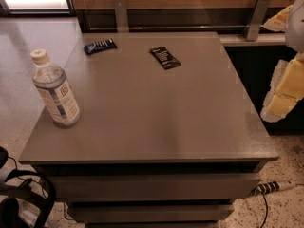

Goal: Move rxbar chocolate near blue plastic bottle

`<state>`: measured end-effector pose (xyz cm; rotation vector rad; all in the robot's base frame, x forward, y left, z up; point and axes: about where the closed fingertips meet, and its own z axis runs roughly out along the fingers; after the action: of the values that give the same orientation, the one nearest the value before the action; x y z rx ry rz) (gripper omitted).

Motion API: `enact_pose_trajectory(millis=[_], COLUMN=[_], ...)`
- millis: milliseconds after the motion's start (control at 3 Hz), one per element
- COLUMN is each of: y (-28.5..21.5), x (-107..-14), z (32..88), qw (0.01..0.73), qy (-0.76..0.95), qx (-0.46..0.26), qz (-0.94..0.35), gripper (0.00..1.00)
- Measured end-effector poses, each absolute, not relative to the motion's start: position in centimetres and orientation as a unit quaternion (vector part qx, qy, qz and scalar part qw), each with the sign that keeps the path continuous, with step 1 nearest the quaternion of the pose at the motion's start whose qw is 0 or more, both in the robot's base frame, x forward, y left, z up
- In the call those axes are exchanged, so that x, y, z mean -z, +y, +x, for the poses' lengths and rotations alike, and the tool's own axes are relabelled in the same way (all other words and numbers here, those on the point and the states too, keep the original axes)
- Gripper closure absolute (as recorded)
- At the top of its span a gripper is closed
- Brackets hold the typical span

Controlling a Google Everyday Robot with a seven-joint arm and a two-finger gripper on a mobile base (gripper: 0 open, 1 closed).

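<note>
The rxbar chocolate (165, 57), a flat black wrapper with white text, lies on the grey table top (156, 122) towards the far middle. The blue plastic bottle (54, 90), clear bluish with a cream cap and a white-and-blue label, stands upright near the table's left edge. The two are well apart. My gripper (287, 87) shows as white and cream-yellow parts at the right edge of the view, off the table's right side and away from both things.
A dark blue wrapper with white lettering (100, 46) lies at the far left of the table. Two metal posts (120, 14) and a wooden wall stand behind it. Drawers sit under the top. A power strip (273, 187) and black cables (23, 194) lie on the floor.
</note>
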<state>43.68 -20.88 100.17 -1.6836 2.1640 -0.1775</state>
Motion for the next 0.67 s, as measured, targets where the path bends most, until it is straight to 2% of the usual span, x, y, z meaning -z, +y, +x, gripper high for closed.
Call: enact_pose_trajectory(millis=[333,667], y=[-20.9,-21.0], x=[-100.2,-101.4], z=[43.7,46.3], qw=[0.196,0.227], qy=[0.772,0.782], qx=[0.063,0.066], qz=[-0.601,-0.577], gripper=[0.0,0.0])
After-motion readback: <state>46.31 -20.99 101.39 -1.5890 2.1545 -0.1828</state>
